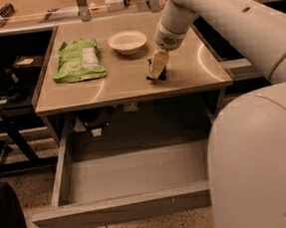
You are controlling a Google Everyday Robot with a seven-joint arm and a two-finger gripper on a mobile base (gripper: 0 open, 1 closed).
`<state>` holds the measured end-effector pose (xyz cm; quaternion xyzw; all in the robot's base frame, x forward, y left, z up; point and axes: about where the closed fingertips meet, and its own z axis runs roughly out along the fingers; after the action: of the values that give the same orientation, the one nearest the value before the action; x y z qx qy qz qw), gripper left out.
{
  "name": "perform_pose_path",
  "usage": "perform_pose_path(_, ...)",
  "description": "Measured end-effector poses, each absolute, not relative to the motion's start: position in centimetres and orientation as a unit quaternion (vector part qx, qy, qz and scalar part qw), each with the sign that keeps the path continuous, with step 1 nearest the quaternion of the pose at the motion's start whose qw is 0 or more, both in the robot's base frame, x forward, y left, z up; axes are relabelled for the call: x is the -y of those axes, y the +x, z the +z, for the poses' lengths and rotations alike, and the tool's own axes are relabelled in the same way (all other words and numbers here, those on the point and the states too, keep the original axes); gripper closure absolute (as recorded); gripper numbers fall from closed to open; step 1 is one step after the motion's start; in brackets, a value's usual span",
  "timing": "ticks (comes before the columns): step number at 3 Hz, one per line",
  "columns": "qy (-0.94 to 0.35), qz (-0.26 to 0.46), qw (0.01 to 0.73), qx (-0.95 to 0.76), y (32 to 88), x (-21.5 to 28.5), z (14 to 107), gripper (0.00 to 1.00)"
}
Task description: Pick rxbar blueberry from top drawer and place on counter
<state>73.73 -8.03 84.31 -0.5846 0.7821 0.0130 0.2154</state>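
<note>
The robot's white jointed arm (224,14) reaches in from the upper right and slants down to the smooth, glossy tan-beige counter (130,79). At its end, the gripper (157,70) sits low over the right half of the counter, just to the lower right of a shallow, round, off-white bowl (127,41). Its pale yellowish fingers (159,62) are drawn together into a narrow wedge pointing down and to the left. They appear clenched on the small flat snack bar in a dark navy-black wrapper, the rxbar blueberry (162,76).

The bar shows as a dark patch at the fingertips and along their left side. Its lower end is at the counter surface, a little back from the front edge. I cannot tell whether it rests fully on the counter.

A crinkly light-green bag (77,61) lies flat on the left part of the counter, well apart from the bar, with the bowl between the two and further back.

Below the counter, the wide, shallow grey wooden top drawer (121,208) stands pulled far out toward the camera. Its plain grey floor is visible, and its flat front panel crosses the lower part of the view.

A large rounded white part of the robot's body (259,160) fills the lower right corner and hides the drawer's right end. A long wooden bench (38,5) with small items on it runs along the back, behind the counter.
</note>
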Motion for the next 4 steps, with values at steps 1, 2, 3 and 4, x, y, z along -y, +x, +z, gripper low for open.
perform_pose_path(1,-0.603,0.037,0.204,-0.770,75.3,5.3,82.0,1.00)
perform_pose_path(2,-0.608,0.046,0.202,-0.767,75.6,4.5,81.6,1.00)
perform_pose_path(3,-0.612,0.051,0.201,-0.763,75.8,3.7,81.4,0.82)
perform_pose_path(4,-0.612,0.051,0.201,-0.763,75.8,3.7,81.4,0.59)
